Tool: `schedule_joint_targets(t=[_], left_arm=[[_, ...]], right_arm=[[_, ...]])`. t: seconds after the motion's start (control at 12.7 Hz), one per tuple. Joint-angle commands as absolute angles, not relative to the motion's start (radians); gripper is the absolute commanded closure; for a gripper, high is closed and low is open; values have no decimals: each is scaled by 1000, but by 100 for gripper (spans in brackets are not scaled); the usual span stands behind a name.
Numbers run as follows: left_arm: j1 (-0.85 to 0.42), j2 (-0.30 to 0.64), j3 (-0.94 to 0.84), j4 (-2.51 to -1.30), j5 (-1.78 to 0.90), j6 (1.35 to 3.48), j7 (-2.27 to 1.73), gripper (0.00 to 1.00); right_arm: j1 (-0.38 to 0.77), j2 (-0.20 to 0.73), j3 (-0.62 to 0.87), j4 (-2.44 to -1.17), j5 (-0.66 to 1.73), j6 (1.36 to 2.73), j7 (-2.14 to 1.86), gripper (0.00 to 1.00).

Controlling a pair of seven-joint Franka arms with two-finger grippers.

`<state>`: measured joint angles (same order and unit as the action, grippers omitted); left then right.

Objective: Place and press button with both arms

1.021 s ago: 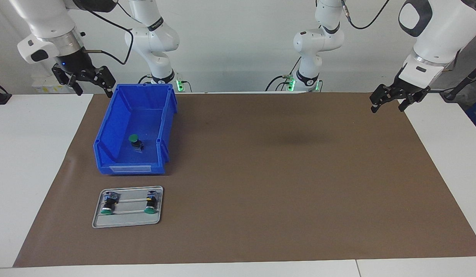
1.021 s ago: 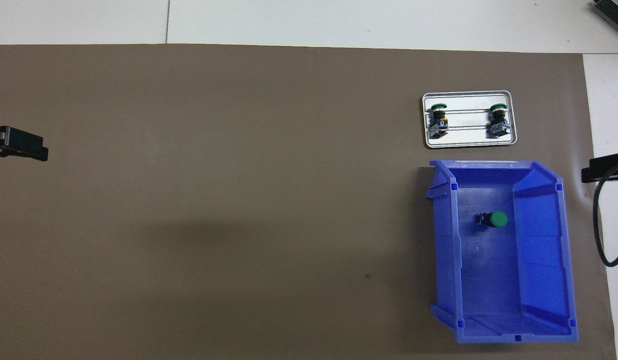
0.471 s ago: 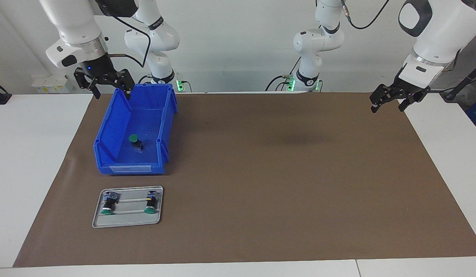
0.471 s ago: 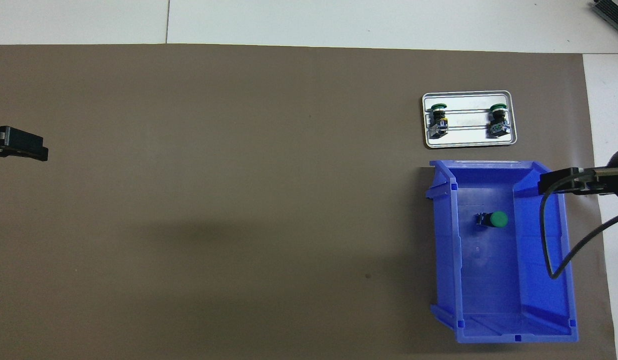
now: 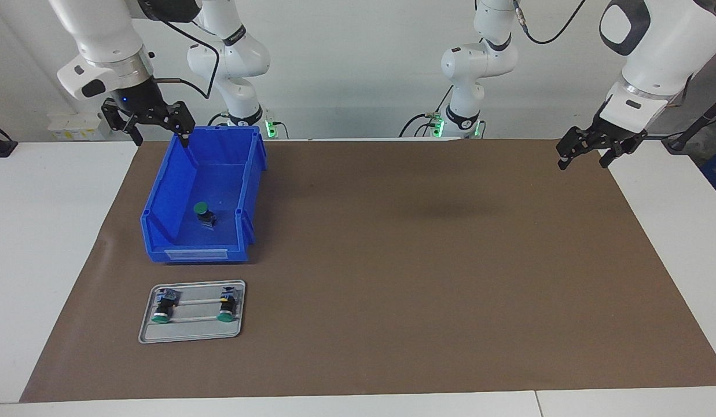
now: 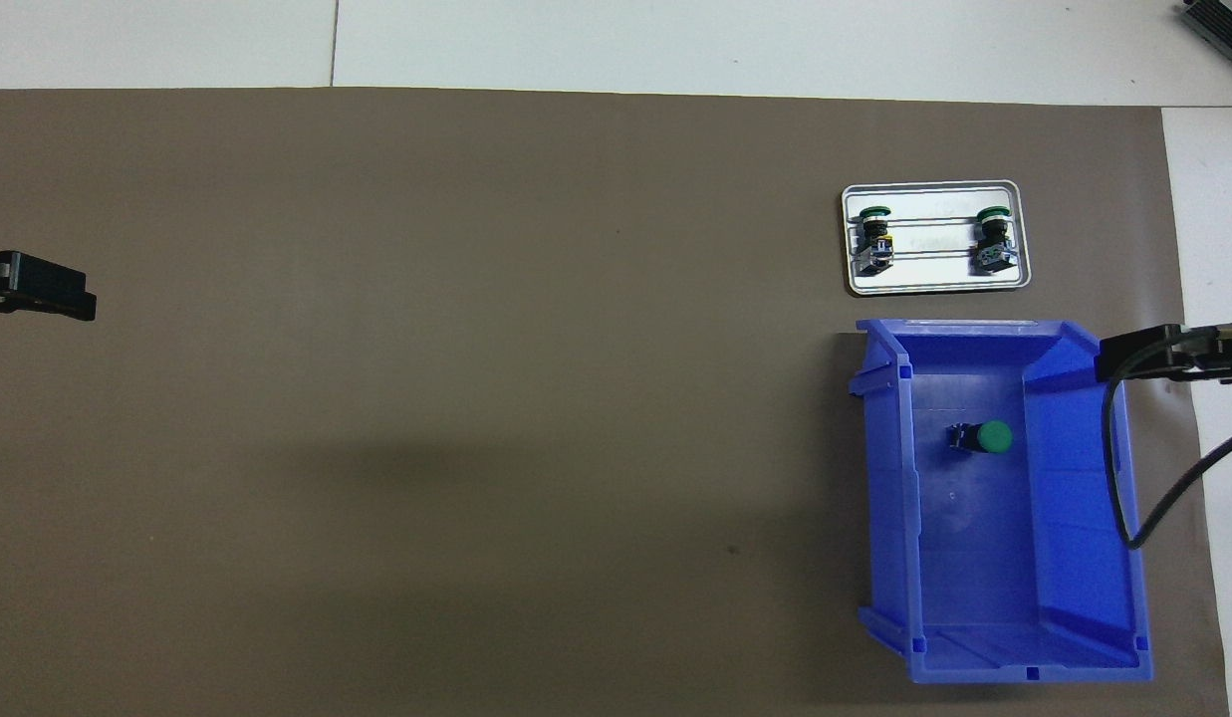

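The facing view gives us both grippers whole, while from overhead only dark slivers poke in at the edges. The blue bin (image 5: 202, 197) is our landmark: glossy moulded plastic, sloping walls, a low open front. Inside on its floor stands the button (image 5: 203, 213), round flat green cap on a stubby black body, upright. The right gripper (image 5: 158, 131) hangs above the bin's corner at the tray end, fingers spread wide, nothing in them, and the button sits well below and clear of those tips. Both views show the cable (image 6: 1123, 468) draped above the bin wall. In front of the bin rests a flat grey metal tray (image 5: 191, 333) with two more green-capped buttons. The left gripper (image 5: 586, 153) waits well away from the bin over the brown mat (image 5: 421, 260), fingers also wide and empty.
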<state>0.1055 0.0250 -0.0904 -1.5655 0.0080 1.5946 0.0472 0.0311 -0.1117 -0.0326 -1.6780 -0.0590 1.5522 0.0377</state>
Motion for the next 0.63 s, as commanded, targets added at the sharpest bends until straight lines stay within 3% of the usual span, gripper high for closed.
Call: schedule_joint_targets(t=[0.0,0.55], left_arm=[[112,-6,-95,-1600,15,1595,46,0],[112,-6,-95,-1600,15,1597,46,0]], right_arm=[[17,-95,-29,-1651,-48,1528,20,0],[11,-87,-32,-1608,-9,1487,20,0]])
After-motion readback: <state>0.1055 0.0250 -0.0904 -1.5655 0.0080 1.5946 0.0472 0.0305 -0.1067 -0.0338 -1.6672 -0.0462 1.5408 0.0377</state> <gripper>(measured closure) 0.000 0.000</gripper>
